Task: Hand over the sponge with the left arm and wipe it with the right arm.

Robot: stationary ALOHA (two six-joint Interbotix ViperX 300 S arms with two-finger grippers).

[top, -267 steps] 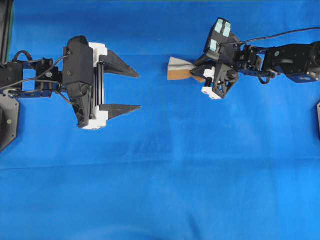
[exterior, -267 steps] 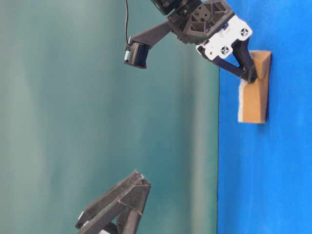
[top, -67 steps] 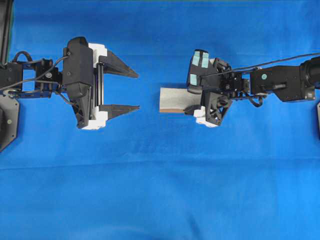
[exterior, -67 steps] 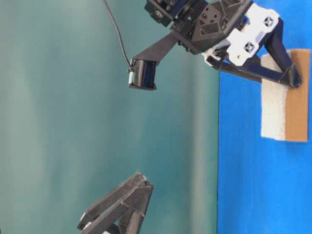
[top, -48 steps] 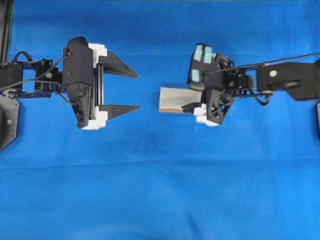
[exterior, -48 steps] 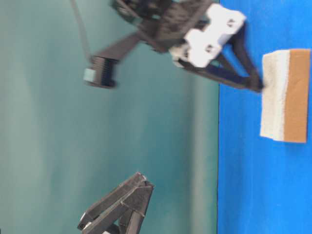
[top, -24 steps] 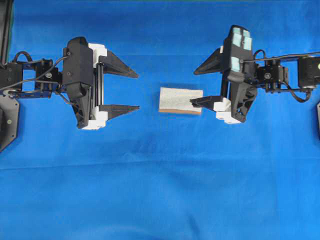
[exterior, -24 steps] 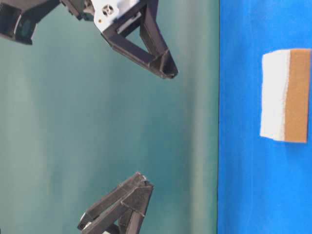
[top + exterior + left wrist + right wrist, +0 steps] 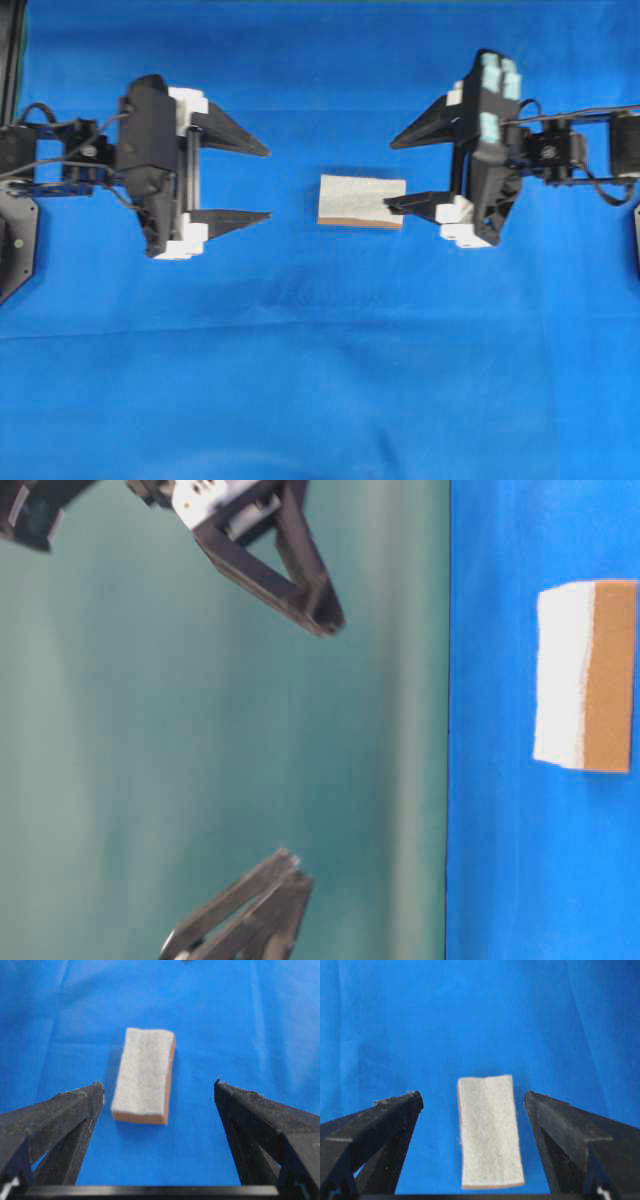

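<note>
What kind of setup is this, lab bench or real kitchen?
Likely a lab bench: two arms facing each other, left gripper and right gripper, over a plain blue cloth, with only a sponge on it.

Blue cloth-covered table, lightly creased; plain teal wall behind, evenly lit.

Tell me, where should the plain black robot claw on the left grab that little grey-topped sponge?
Probably across its two long sides. The grey-topped sponge with the orange bottom lies flat on the blue cloth, pointing lengthwise at the left gripper. Its open jaws already stand wider than the sponge, so coming straight forward and down should let one black finger land on each side.
</note>
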